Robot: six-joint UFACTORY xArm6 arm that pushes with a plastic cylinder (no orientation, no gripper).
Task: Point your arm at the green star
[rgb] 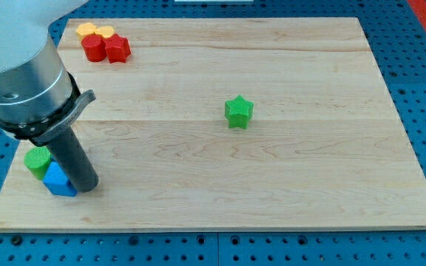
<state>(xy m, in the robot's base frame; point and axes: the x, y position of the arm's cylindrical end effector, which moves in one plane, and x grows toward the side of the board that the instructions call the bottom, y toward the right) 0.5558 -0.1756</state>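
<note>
The green star lies on the wooden board, right of the middle. My tip rests near the board's lower left corner, touching the right side of a blue block. The star is far to the right of my tip and higher in the view. The rod rises from the tip up to the grey arm body at the view's upper left.
A green cylinder sits just above and left of the blue block. At the board's top left are a red cylinder, a red block and two yellow blocks. Blue perforated table surrounds the board.
</note>
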